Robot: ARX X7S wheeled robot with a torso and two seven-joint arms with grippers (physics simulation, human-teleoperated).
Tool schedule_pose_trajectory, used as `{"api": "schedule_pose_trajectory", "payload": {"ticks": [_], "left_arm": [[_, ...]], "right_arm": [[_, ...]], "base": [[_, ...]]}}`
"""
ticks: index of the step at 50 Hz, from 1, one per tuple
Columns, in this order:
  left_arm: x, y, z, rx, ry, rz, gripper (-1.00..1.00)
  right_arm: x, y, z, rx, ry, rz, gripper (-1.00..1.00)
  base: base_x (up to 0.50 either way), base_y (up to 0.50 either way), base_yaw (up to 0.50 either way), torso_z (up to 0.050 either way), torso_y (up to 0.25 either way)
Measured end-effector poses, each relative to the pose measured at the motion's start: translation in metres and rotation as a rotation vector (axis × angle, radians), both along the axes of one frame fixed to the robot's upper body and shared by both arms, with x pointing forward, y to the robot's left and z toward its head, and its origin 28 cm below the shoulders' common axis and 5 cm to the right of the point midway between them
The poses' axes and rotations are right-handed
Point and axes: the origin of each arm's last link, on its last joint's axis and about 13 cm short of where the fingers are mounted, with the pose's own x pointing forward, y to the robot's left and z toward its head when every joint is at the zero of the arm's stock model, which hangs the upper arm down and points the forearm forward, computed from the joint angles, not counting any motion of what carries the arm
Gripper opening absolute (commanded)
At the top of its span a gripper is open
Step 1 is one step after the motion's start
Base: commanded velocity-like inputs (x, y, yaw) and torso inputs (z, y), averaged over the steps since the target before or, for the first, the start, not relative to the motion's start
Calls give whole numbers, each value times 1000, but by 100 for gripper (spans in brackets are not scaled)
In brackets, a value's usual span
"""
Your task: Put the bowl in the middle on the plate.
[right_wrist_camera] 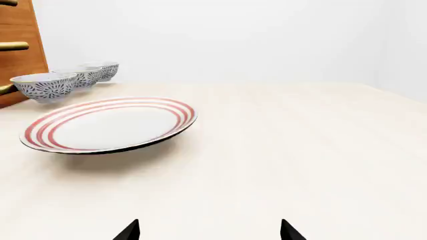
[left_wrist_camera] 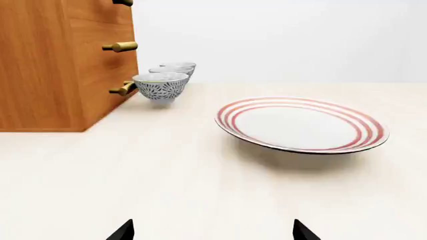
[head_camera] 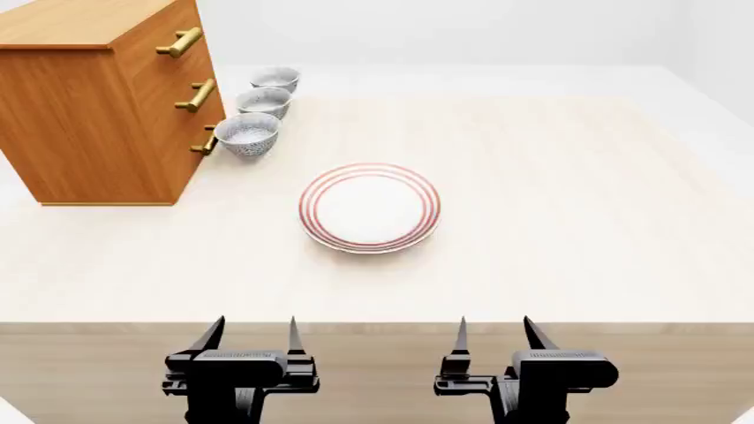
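Three speckled grey-blue bowls stand in a row beside the wooden drawer unit at the table's back left. The bowl in the middle point(head_camera: 263, 102) point(left_wrist_camera: 172, 70) point(right_wrist_camera: 81, 75) sits between the nearest bowl point(head_camera: 247, 133) and the farthest one point(head_camera: 275, 79). The plate point(head_camera: 370, 208) point(left_wrist_camera: 301, 124) point(right_wrist_camera: 110, 125), white with red rings, lies flat at the table's centre. My left gripper point(head_camera: 256, 337) point(left_wrist_camera: 213, 232) and right gripper point(head_camera: 493, 336) point(right_wrist_camera: 209, 232) hover at the near table edge, both open and empty, far from the bowls.
A wooden drawer unit point(head_camera: 101, 97) with brass handles point(head_camera: 196, 94) stands at the left, close against the bowls. The table point(head_camera: 566, 203) is pale wood, and its front edge runs just ahead of my grippers.
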Motion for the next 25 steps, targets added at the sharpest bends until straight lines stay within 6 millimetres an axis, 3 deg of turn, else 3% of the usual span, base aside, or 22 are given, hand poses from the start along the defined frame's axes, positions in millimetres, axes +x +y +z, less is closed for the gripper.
{"api": "schedule_pose_trajectory", "payload": {"ticks": [16,25], "left_arm": [[0,0,1,-19,6,6,100],[-5,3,26,-9,-62,17,100]], "right_arm": [[0,1,1,-24,3,7,100],[-2,-2,28,-20,-55,-7,100]], "base": [[0,0,0,0,0],[0,0,0,0,0]]}}
